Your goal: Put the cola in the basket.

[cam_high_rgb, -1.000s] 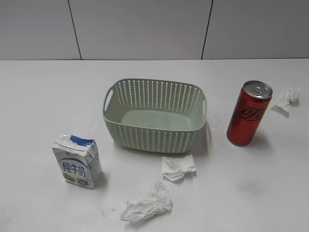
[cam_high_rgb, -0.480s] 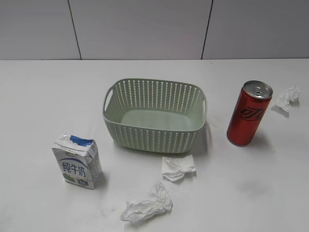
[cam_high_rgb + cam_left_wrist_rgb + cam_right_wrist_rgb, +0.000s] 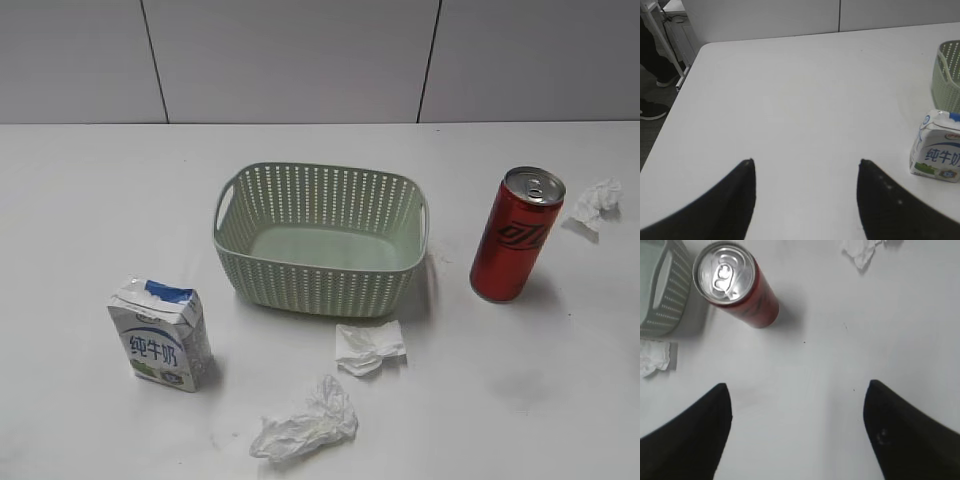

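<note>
White table [image 3: 90,190]: cola [image 3: 515,247] upright beside basket [image 3: 320,262].

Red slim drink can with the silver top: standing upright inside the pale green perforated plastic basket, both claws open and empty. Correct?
Not inside. The red slim drink can stands upright on the table, right of the pale green perforated plastic basket, as the exterior view shows. Both claws, left and right, are open and empty.

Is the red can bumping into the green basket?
Apart. The exterior view shows bare white table between the cola and the basket; the right wrist view shows that gap too.
</note>
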Controlling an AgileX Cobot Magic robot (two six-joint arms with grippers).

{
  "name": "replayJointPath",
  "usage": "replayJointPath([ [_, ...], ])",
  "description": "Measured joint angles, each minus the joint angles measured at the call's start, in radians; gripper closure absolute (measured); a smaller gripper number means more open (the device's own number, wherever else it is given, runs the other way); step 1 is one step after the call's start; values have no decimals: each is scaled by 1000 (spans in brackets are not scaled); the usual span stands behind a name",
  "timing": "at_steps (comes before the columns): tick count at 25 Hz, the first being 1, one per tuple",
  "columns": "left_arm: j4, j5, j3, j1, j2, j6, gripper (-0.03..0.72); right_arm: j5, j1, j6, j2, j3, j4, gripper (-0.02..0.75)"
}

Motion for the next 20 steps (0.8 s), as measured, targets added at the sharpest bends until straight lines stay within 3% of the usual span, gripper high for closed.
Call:
replayJointPath([
  [4,0,0,0,0,0,0,200,-1,35,-6,112,-85,6,117],
  [13,0,0,0,0,0,0,200,-42,226,101,336,-217,-55,118],
  [20,0,0,0,0,0,0,200,-103,243,214,467,-219,-117,118],
])
